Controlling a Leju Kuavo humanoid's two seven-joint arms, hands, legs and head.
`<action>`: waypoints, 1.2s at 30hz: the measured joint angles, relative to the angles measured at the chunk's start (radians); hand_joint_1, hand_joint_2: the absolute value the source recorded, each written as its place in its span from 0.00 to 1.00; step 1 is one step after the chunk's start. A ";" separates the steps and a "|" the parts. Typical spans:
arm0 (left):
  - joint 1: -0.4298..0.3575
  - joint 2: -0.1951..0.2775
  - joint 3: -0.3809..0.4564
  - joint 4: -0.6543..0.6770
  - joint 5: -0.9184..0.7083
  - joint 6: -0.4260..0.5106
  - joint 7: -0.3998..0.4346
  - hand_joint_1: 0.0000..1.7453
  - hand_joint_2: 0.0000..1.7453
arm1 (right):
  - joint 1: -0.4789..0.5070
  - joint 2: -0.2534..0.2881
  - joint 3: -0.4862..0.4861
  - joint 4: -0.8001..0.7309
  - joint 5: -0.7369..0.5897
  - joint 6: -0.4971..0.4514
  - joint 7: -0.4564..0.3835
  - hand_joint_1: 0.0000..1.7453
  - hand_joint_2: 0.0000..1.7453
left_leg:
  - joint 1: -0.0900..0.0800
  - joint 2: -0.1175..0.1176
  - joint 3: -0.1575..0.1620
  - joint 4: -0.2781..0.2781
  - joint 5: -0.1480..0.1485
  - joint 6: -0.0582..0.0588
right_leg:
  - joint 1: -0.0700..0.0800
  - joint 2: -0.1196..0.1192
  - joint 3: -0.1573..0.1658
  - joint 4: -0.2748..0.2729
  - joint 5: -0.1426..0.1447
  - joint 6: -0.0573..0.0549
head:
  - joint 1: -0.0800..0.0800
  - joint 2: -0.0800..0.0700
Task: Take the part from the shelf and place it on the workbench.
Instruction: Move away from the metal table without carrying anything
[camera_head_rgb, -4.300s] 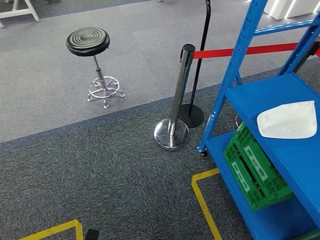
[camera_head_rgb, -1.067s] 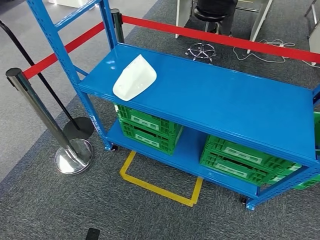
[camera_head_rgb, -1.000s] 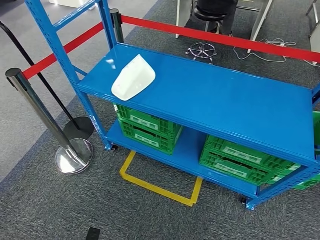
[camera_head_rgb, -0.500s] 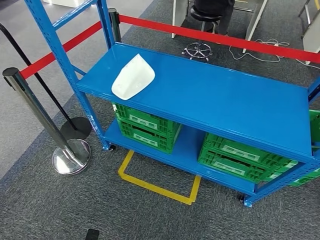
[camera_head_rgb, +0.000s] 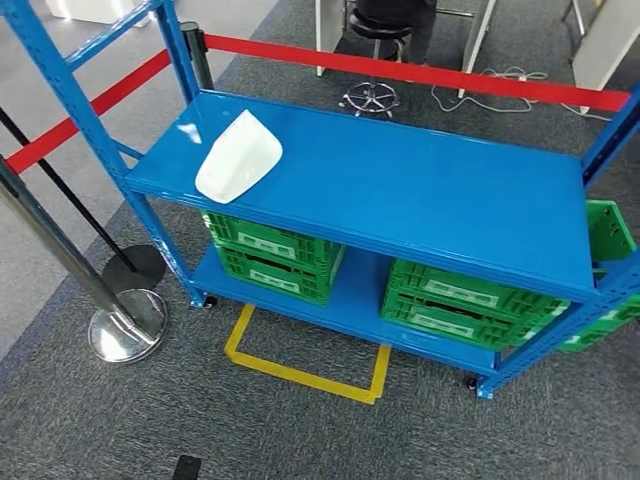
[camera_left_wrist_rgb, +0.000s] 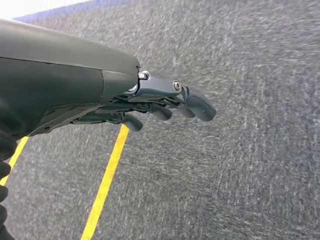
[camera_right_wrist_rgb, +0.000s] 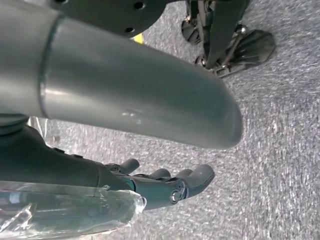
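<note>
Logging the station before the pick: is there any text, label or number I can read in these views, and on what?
No text is readable.
Green crates on the lower shelf: pale label strips, too small and blurred to read.
White part: no marking visible.

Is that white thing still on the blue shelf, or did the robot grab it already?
Still on the shelf. The white part lies on the upper blue shelf; both hands, left hand and right hand, hang empty.

You see a grey carpet floor (camera_head_rgb: 113, 420) with a yellow tape box (camera_head_rgb: 306, 375). A red rope belt (camera_head_rgb: 423, 75) runs behind, on a shiny metal post (camera_head_rgb: 72, 265).
</note>
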 joint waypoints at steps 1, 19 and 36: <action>0.000 0.000 0.000 0.000 0.000 0.000 0.000 0.00 1.00 | 0.000 -0.001 0.000 0.000 0.000 0.000 0.000 0.00 0.00 | -0.003 0.020 0.003 0.002 -0.004 -0.007 | 0.002 -0.014 0.033 -0.068 0.034 -0.007 | -0.001 0.000; -0.005 0.000 0.000 0.000 -0.001 0.000 0.007 0.00 1.00 | 0.004 0.000 -0.001 0.000 0.013 -0.042 0.036 0.00 0.00 | 0.005 -0.084 -0.002 0.001 0.000 0.010 | 0.004 0.086 0.022 -0.084 0.044 -0.009 | -0.005 0.000; -0.001 -0.002 0.000 0.000 -0.009 -0.011 -0.022 0.00 1.00 | -0.003 0.001 -0.001 0.000 0.059 -0.057 0.077 0.00 1.00 | 0.004 -0.060 -0.052 0.118 -0.079 -0.029 | -0.007 0.028 0.069 -0.126 0.051 -0.033 | -0.005 0.000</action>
